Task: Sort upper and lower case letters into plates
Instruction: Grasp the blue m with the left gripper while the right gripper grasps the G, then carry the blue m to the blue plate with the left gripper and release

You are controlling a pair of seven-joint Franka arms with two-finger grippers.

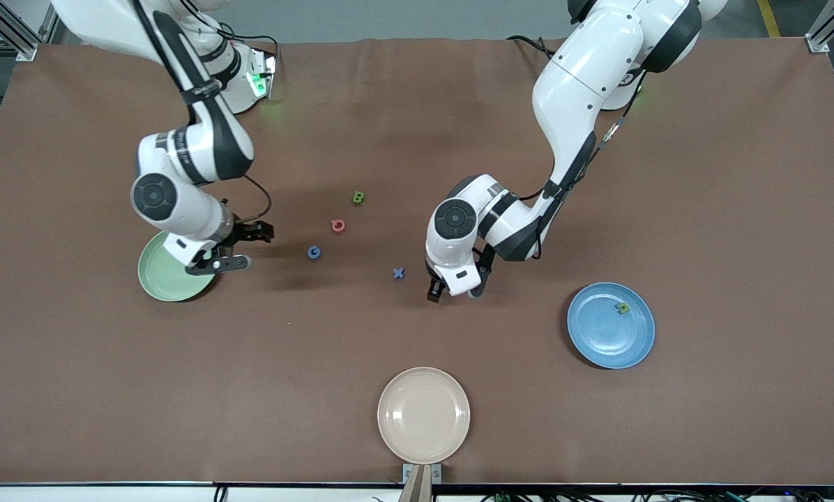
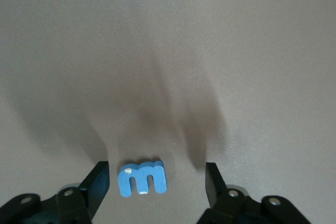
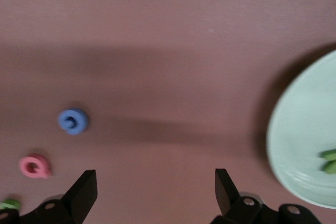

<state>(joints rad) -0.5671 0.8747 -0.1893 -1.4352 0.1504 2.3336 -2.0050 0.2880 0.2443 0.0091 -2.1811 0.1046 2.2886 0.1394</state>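
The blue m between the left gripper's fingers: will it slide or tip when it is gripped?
The blue m looks chunky and rigid, so it should hold its shape. It lies flat on the table, so tipping seems unlikely. The left gripper is open around it; being small, it may slide if one finger touches first.

Even overhead light leaves soft arm shadows on the matte worktop (image 1: 75,390); the right wrist view is smeared by motion blur.

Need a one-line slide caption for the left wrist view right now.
Left gripper open, fingers straddling the blue m lying on the brown table.
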